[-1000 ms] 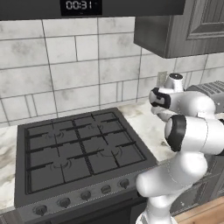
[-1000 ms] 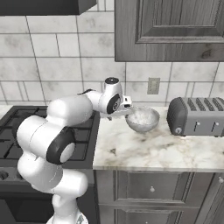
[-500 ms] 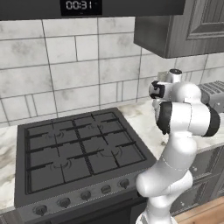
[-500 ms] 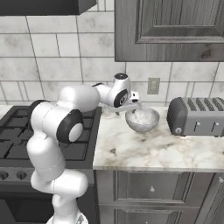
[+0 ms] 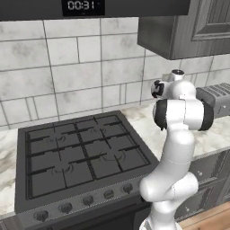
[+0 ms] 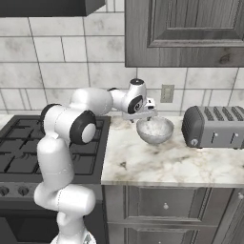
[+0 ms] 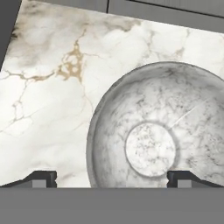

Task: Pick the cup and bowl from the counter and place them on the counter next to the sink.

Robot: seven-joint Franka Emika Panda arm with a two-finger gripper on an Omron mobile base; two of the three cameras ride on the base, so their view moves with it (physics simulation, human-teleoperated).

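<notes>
The bowl (image 6: 155, 130), wide, shallow and mottled grey-white, sits upright on the white marble counter (image 6: 157, 162) between the stove and a toaster. My gripper (image 6: 148, 116) hangs open just above the bowl's left rim, pointing down. In the hand view the bowl (image 7: 157, 144) lies right below, and the gripper (image 7: 113, 178) straddles its left half. One fingertip is over bare counter (image 7: 52, 87) and the other over the bowl's inside. Nothing is held. The cup and the sink are out of view.
A grey toaster (image 6: 212, 126) stands right of the bowl against the tiled wall. The black stove top (image 6: 28, 147) adjoins the counter on the left and shows as the stove (image 5: 85, 152) in the left base view. Dark wall cabinets (image 6: 186, 33) hang above.
The arm has shifted slightly to the right, carrying the hand from just left of the bowl's rim to over it. The jaws have stayed open and the bowl has not moved.
</notes>
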